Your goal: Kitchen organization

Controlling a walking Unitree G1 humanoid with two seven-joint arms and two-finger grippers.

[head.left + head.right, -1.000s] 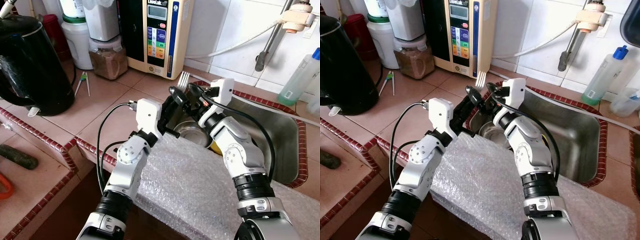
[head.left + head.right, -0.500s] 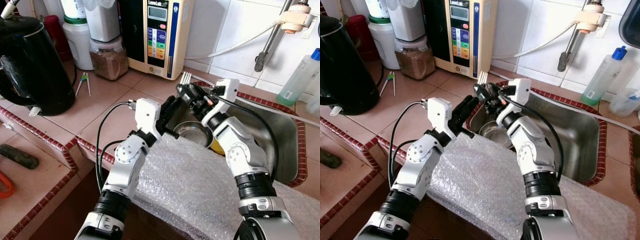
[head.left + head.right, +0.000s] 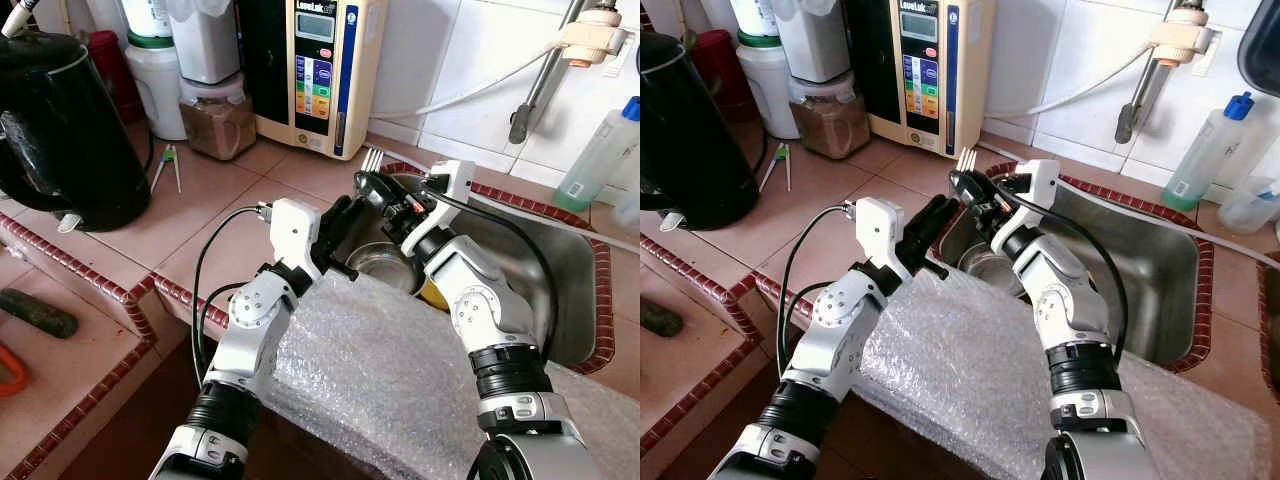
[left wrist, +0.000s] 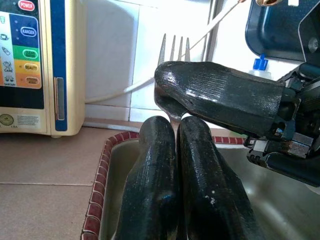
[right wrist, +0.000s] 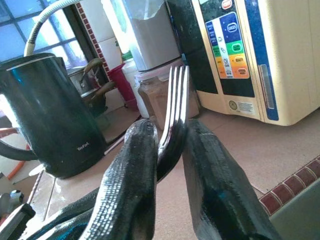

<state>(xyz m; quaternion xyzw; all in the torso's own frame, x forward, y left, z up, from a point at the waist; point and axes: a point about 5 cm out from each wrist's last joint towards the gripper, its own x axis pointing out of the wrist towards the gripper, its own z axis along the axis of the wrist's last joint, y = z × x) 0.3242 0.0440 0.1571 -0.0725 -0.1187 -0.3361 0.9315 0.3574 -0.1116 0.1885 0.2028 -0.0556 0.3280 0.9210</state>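
A silver fork (image 3: pixel 370 157) stands upright, tines up, over the far-left corner of the steel sink (image 3: pixel 560 270). My right gripper (image 3: pixel 368 186) is shut on its neck just below the tines; the right wrist view has the fork (image 5: pixel 177 90) pinched between the two black fingers (image 5: pixel 135 165). My left gripper (image 3: pixel 338 218) sits directly below and to the left, its fingers pressed together on the fork's handle. From the left wrist, the tines (image 4: pixel 175 47) rise behind a finger of the right gripper (image 4: pixel 220 97).
A metal bowl (image 3: pixel 385 265) lies in the sink. Bubble wrap (image 3: pixel 400 370) covers the counter edge in front of me. A black kettle (image 3: pixel 60 130), a brown-filled jar (image 3: pixel 215 120) and a water machine (image 3: pixel 315 70) stand at left. A bottle (image 3: pixel 600 150) stands at right.
My right arm has shifted slightly to the right and its fingers have settled on the fork's neck. The fork and the left gripper have hardly moved.
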